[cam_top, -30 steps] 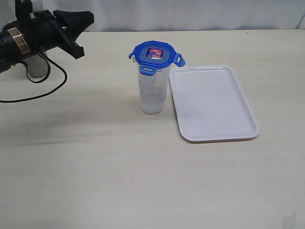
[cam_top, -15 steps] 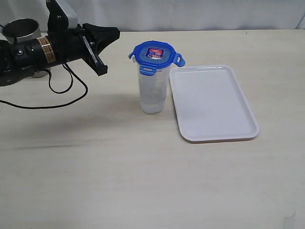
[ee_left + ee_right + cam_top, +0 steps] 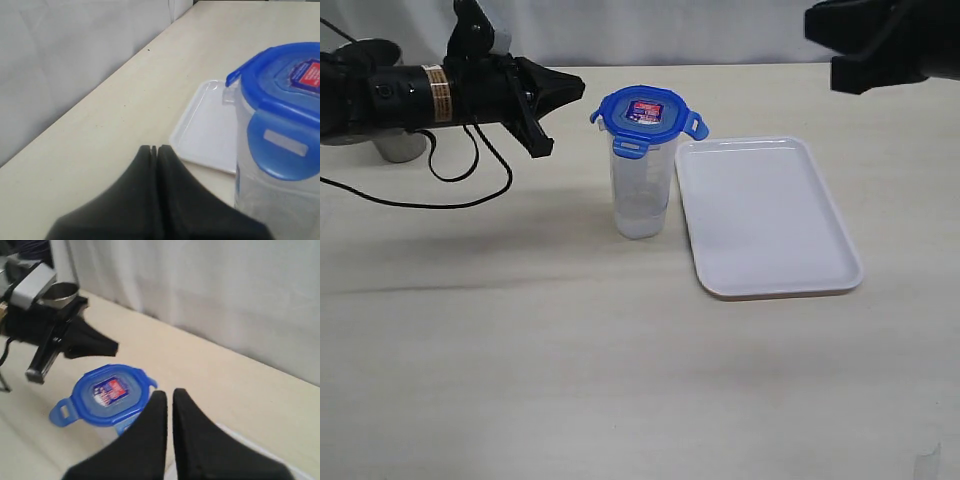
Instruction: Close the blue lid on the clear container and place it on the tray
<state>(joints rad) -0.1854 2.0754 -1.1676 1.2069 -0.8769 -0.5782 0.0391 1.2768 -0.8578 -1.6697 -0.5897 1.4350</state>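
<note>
Sitting on the clear container [image 3: 642, 195], the blue lid [image 3: 648, 112] looks unlatched, its tabs flaring outward.
The container stands upright on the counter [image 3: 520, 350] just beside the tray [image 3: 765, 215], not on it; snapping shut and moving remain. The left pincer [image 3: 578, 90] hovers near the lid and the right pincer [image 3: 167, 392] high up beyond the tray, both clenched and empty.

The left arm [image 3: 440, 95] has neared the blue lid [image 3: 647, 113]; the right arm [image 3: 890, 40] has appeared.
</note>
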